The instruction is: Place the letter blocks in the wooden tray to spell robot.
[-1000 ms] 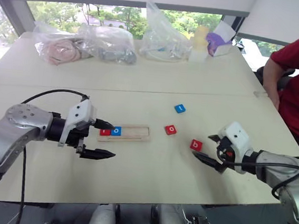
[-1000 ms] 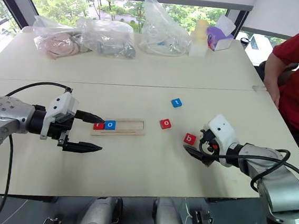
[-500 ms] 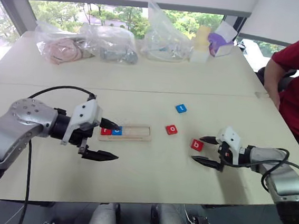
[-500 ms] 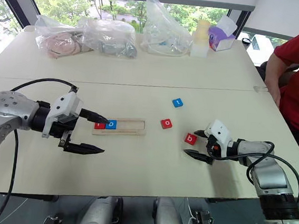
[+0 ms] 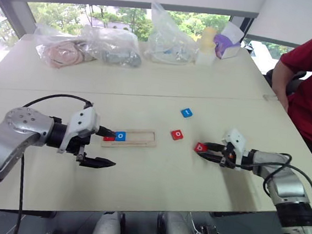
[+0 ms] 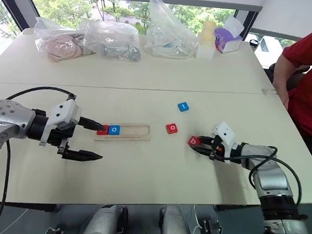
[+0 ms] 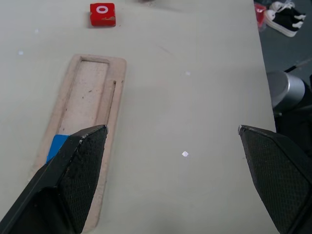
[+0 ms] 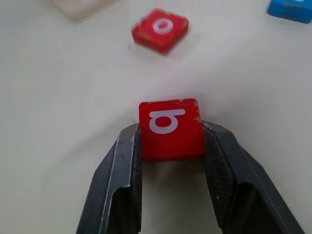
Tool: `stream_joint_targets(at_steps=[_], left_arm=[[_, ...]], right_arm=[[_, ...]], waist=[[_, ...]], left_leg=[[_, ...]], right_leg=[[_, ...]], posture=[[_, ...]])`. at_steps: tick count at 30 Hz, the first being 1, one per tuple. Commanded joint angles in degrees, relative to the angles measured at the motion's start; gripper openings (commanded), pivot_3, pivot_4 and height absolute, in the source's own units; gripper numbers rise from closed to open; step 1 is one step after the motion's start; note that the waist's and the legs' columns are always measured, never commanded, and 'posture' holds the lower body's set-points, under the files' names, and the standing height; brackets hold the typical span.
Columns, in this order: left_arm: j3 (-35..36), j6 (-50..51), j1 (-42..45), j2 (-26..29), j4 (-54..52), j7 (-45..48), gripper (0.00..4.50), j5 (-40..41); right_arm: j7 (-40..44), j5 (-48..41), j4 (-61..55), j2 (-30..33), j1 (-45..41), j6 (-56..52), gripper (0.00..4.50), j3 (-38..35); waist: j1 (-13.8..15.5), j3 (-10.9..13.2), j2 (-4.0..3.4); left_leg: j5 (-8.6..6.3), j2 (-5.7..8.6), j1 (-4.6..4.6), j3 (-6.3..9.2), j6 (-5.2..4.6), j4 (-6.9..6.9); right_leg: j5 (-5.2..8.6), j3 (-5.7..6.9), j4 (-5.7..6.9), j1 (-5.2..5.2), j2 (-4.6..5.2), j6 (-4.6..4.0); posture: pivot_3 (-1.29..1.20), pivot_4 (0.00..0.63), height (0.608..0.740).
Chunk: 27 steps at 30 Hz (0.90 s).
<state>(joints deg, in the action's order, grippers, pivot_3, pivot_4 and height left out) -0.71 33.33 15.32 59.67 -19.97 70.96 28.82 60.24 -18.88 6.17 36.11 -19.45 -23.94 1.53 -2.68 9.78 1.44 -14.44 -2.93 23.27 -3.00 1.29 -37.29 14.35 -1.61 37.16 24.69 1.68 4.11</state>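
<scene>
- While its fingers spread wide over bare table, the left gripper (image 5: 99,146) hovers just beside the wooden tray (image 5: 140,139), which holds a red tile and a blue o
- Right gripper (image 8: 170,146) pinches the red b block (image 8: 170,127)
- Beyond lie the red o (image 5: 177,134) and, farther, the blue t (image 5: 187,113)

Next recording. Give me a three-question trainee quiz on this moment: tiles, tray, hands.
1. True or false: the right hand grips the red b tile.
2. How many tiles lie in the wooden tray?
3. Which tile lies nearest the tray's empty end? A) blue t tile B) red o tile C) the b tile

Key: 1 true. 2 two: a red tile and a blue o tile. 3 B.
</scene>
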Motion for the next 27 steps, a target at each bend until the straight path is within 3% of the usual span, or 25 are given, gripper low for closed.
stream_joint_targets(at_steps=[1,5,12,20,27], left_arm=[[4.7,-3.3,-0.3,3.0,5.5,-0.1,4.50,-3.0],[8.6,-4.9,-3.0,4.6,10.2,-0.1,4.50,-3.7],[15.7,-2.8,-12.5,2.6,7.9,-3.0,4.50,-1.9],[19.5,0.9,-19.0,0.1,0.2,-7.2,4.50,-0.1],[19.2,2.1,-18.1,-0.2,-0.8,-9.0,4.50,0.2]], right_arm=[[-4.4,-2.3,-9.6,-4.4,-8.6,-7.7,1.13,2.7],[-9.6,4.3,-6.8,-12.0,-18.4,-9.7,1.13,11.7],[-2.9,9.4,4.1,-19.5,-24.2,0.9,1.13,22.2],[1.7,12.2,14.5,-22.9,-26.5,9.1,1.13,24.1],[3.5,15.4,23.6,-24.5,-29.4,15.3,1.13,23.7]], waist=[[-0.2,0.0,-0.03],[0.1,0.0,-0.03],[1.0,0.0,0.01],[1.6,0.0,0.02],[1.5,0.0,0.02]], left_leg=[[0.00,0.00,-0.01,0.02,0.01,0.00],[0.01,-0.02,-0.02,0.27,0.01,0.08],[0.01,0.06,0.41,0.16,0.01,0.12],[0.04,0.03,0.37,0.13,0.07,0.02],[0.04,0.00,0.15,0.12,0.07,0.06]], right_leg=[[-0.04,-0.05,0.07,0.07,-0.09,-0.04],[-0.05,-0.02,0.19,0.21,-0.28,-0.26],[-0.10,0.05,0.10,0.50,-0.01,-0.06],[-0.01,0.05,0.13,0.49,-0.04,-0.24],[-0.02,0.04,0.21,0.36,-0.09,-0.25]], posture=[[0.00,0.150,0.738],[0.00,0.150,0.738],[0.00,0.150,0.738],[0.00,0.150,0.738],[0.00,0.150,0.738]])
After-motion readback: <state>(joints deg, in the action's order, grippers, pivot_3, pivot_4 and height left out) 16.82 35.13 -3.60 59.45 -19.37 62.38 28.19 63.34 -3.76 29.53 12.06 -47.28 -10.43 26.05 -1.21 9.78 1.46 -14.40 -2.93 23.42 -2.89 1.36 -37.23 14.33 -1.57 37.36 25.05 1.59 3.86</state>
